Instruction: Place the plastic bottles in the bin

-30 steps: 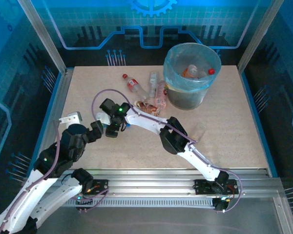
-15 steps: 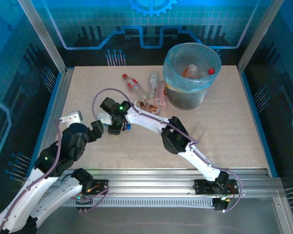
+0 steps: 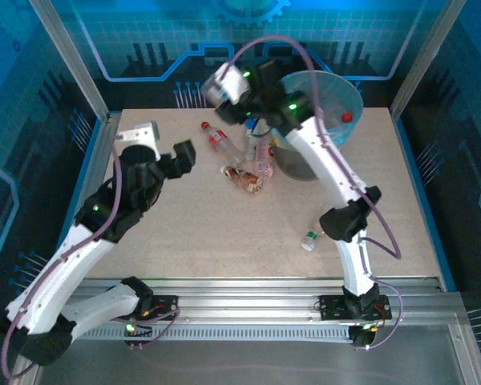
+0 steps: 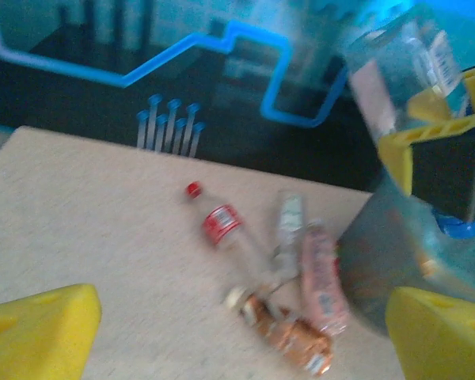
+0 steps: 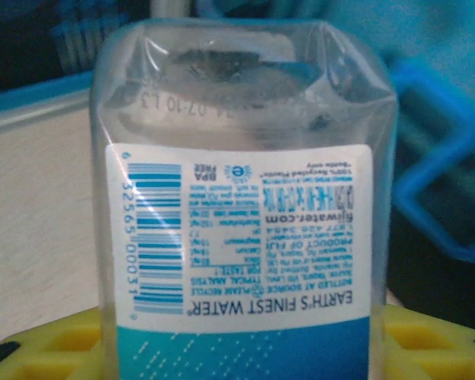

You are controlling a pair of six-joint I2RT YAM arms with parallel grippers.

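My right gripper (image 3: 237,83) hangs high beside the bin's (image 3: 337,87) left rim, shut on a square clear bottle (image 5: 245,198) with a white and blue label. My left gripper (image 4: 237,340) is open and holds nothing; it is raised above the left of the table (image 3: 179,155). Ahead of it lie a red-labelled bottle (image 4: 222,226), a clear one (image 4: 289,226), a pink-labelled one (image 4: 321,273) and a crushed brown one (image 4: 289,336). These bottles (image 3: 248,152) cluster left of the bin. A green-capped bottle (image 3: 309,239) lies near the right arm's elbow.
The bin holds bottles; a red cap (image 3: 346,117) shows inside. A metal frame post (image 3: 68,56) stands at the back left and a rail (image 3: 248,289) runs along the near edge. Bare tabletop (image 3: 200,233) lies between the arms.
The right arm has risen from the table's left middle and swung back toward the bin with the bottle in its jaws. The left arm has lifted and reached further back.
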